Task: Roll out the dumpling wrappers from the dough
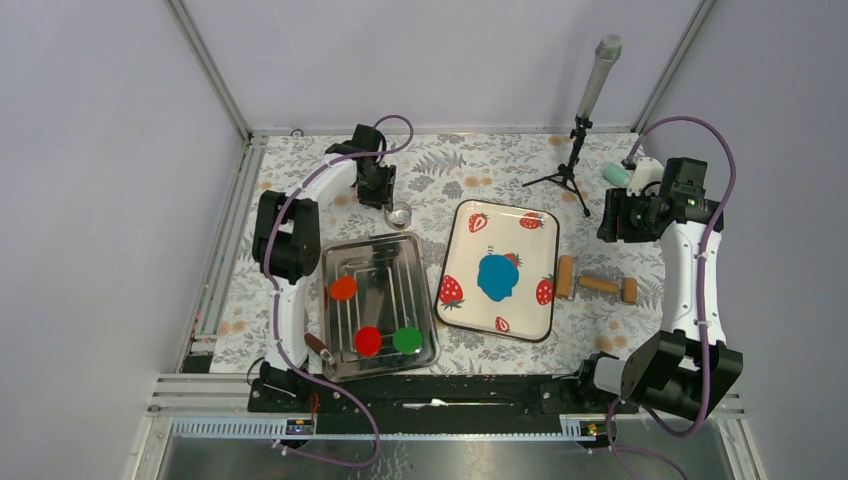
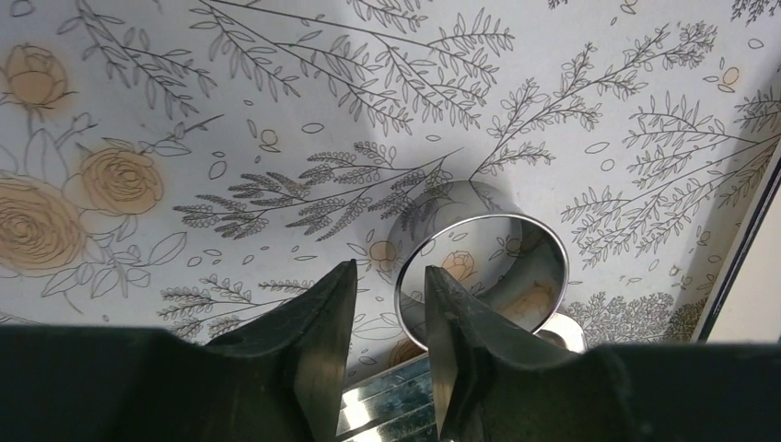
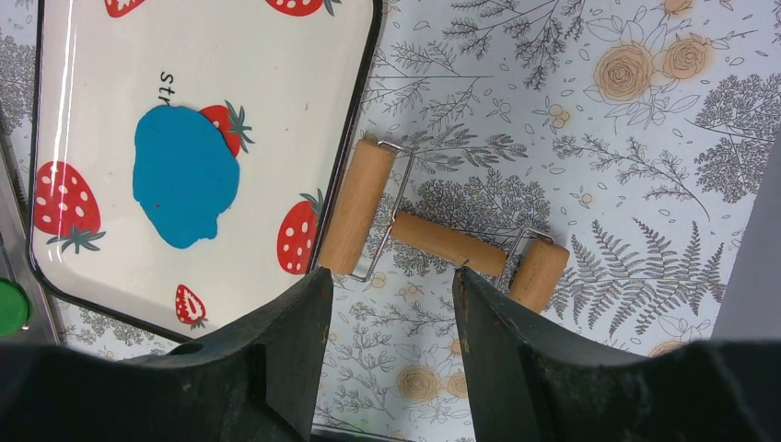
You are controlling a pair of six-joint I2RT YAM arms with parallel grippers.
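Hovering at the far-left part of the desk, the left claw (image 2: 387, 276) is closing, nothing clenched. The steel ring cutter (image 2: 479, 276) is sitting under it, and one side of its wall looks to be lying between the fingers with a gap either side. The right claw (image 3: 391, 281) is being held released and empty, above the wooden roller (image 3: 447, 241) near the desk's right edge.

The dough (image 1: 497, 277) is lying as a flattened, ragged blue patch mid-way in the strawberry tray (image 1: 520, 250), right of desk centre. From the left claw it is being read as rightward and toward the near edge; from the right claw, leftward and toward the near edge. The roller is lying just beside the tray's right rim, long axis left-right and slightly skewed, wide drum at the tray end. The right arm is being judged nearer the roller.

The steel tray (image 1: 385, 280) at the near-left is holding a rack with three discs: orange (image 1: 343, 288), red (image 1: 368, 340), green (image 1: 406, 340). The dough is looking rolled flat, so cutting is probably being set up next.
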